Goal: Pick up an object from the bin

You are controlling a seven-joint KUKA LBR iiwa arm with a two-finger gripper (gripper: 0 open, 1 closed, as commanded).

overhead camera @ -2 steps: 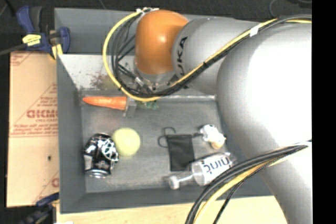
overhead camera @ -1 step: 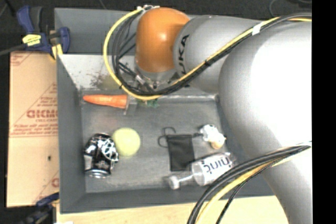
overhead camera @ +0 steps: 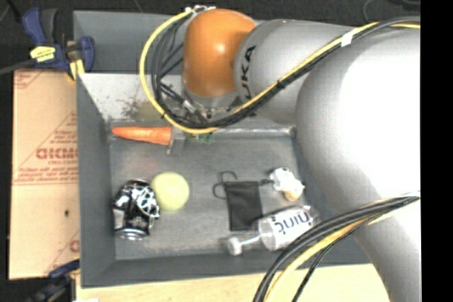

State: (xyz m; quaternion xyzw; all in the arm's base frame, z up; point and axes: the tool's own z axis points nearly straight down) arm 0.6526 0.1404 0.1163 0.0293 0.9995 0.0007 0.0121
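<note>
Nearest me, along the front wall of the bin [overhead camera: 95, 223], a clear plastic bottle [overhead camera: 279, 230] with a white label lies on its side, its cap end pointing left. Just behind it, and touching it at one corner, a flat black pouch [overhead camera: 243, 203] with a thin cord loop lies on the floor. To the right of the pouch I see a small white and yellowish thing [overhead camera: 287, 184] that I cannot make out, close under my arm [overhead camera: 354, 124].

On the left of the floor a black-and-white patterned can [overhead camera: 136, 208] sits against a pale yellow ball [overhead camera: 171, 192]; the two touch.

Farther back, along the foot of the rear wall, an orange carrot [overhead camera: 141, 134] lies flat, its length running left to right. It is the thing nearest to my pincer [overhead camera: 188, 136], which is down at the carrot's right end, at or just beside it. The orange wrist cover [overhead camera: 212, 53] and the looped yellow and black cables [overhead camera: 152, 74] sit over it, so I cannot tell whether the pincer is wide or narrow, nor whether it has the carrot.
</note>
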